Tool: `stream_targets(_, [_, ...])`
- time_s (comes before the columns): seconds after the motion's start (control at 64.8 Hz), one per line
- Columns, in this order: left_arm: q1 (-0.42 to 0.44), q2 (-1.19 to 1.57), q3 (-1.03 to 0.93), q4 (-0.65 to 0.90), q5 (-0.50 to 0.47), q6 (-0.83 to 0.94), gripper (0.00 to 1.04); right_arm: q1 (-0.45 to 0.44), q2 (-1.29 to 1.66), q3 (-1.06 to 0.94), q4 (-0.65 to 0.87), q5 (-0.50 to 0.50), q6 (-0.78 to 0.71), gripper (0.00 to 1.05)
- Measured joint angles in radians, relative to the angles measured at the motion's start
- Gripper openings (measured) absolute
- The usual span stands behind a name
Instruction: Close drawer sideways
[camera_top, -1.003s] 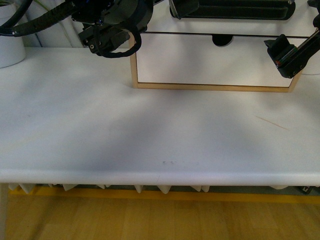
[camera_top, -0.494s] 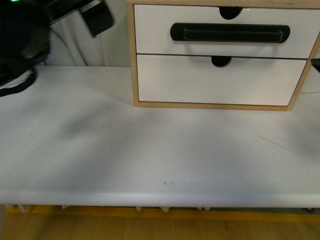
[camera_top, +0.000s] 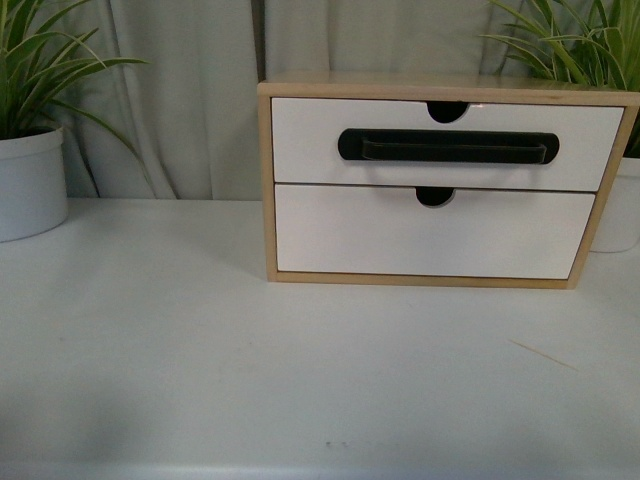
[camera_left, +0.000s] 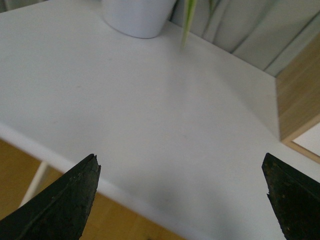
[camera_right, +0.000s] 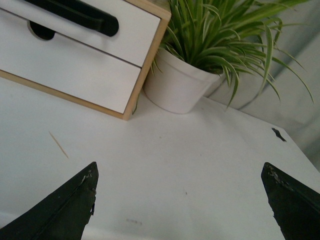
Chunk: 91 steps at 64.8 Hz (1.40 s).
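The drawer (camera_top: 446, 144) is the upper white front with a long black bar handle (camera_top: 448, 146) and a semicircular notch at its top edge, in a light wood cabinet (camera_top: 264, 190). Its front looks level with the cabinet frame. Neither arm shows in the front view. My left gripper (camera_left: 182, 200) is open and empty above the table's front edge, with the cabinet's wooden side (camera_left: 299, 100) off to one side. My right gripper (camera_right: 180, 200) is open and empty over the table, apart from the drawer (camera_right: 131, 36) and its handle (camera_right: 75, 12).
A plain white drawer front (camera_top: 432, 235) sits below the handled one. Potted plants stand at the left (camera_top: 30, 180) and right (camera_top: 615, 215) of the cabinet; the right pot (camera_right: 177, 85) touches the cabinet's corner. A thin stick (camera_top: 543, 355) lies on the white table (camera_top: 200, 360).
Both arms have left the front view. That view now shows the whole cabinet and the plants, where before the cabinet's top was cut off.
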Motion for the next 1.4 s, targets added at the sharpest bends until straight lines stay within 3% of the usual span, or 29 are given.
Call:
stream_targets(0.231, [0.001, -0.041, -0.023, -0.013, -0.014, 0.020, 0.99, -0.016, -0.072, -0.024, -0.018, -0.002, 0.017, 0.96])
stream_targets(0.278, [0.003, -0.042, -0.025, -0.006, -0.001, 0.026, 0.98, -0.018, -0.082, -0.031, -0.009, -0.033, 0.109, 0.88])
stream_targets(0.308, [0.024, -0.049, -0.050, 0.063, 0.064, 0.074, 0.94, -0.013, -0.090, -0.036, -0.009, -0.033, 0.160, 0.83])
stream_targets(0.339, [0.056, -0.063, -0.097, 0.183, 0.209, 0.153, 0.87, -0.005, -0.103, -0.045, -0.010, -0.031, 0.209, 0.78])
stream_targets(0.432, [0.099, -0.108, -0.155, 0.306, 0.374, 0.329, 0.71, 0.024, -0.139, -0.068, -0.023, -0.006, 0.335, 0.62])
stream_targets(0.571, [0.138, -0.181, -0.186, 0.285, 0.431, 0.430, 0.44, 0.064, -0.193, -0.096, -0.053, 0.033, 0.396, 0.35])
stream_targets(0.648, [0.196, -0.220, -0.202, 0.256, 0.515, 0.447, 0.29, 0.140, -0.226, -0.106, -0.073, 0.135, 0.409, 0.21])
stream_targets(0.756, [0.248, -0.270, -0.218, 0.224, 0.529, 0.455, 0.10, 0.183, -0.264, -0.119, -0.094, 0.140, 0.412, 0.01])
stream_targets(0.787, [0.249, -0.284, -0.220, 0.215, 0.534, 0.456, 0.04, 0.184, -0.273, -0.122, -0.100, 0.145, 0.413, 0.01])
stream_targets(1.234, [0.250, -0.447, -0.261, 0.108, 0.539, 0.466, 0.04, 0.185, -0.397, -0.169, -0.167, 0.148, 0.416, 0.01])
stream_targets(1.326, [0.250, -0.480, -0.261, 0.074, 0.538, 0.466, 0.04, 0.185, -0.517, -0.168, -0.329, 0.146, 0.417, 0.01])
stream_targets(1.404, [0.250, -0.504, -0.261, 0.050, 0.539, 0.466, 0.04, 0.185, -0.566, -0.168, -0.342, 0.146, 0.417, 0.01])
